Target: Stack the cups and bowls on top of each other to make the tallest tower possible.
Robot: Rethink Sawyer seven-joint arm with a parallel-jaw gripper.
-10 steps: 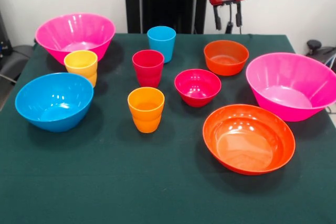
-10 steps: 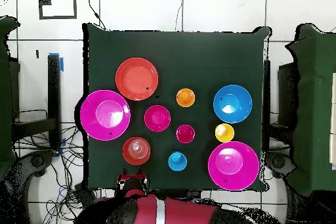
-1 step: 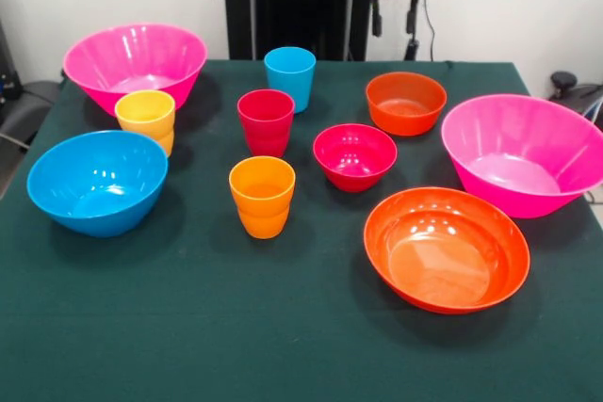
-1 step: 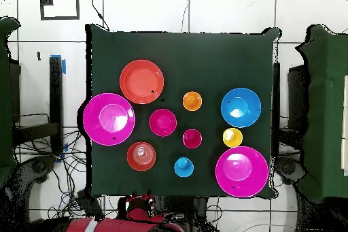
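Plainly no writing shows on any cup or bowl; gripper [image 3: 394,18] fingers hang open, empty, above the table [image 3: 188,327].

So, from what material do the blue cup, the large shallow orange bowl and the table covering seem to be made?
The blue cup looks like glossy moulded plastic: even colour, smooth wall, soft sheen. The large shallow orange bowl seems to be the same kind of plastic, since bright highlights shine on its inner surface. The table covering appears to be dark green matte fabric, perhaps felt: it gives no reflections.
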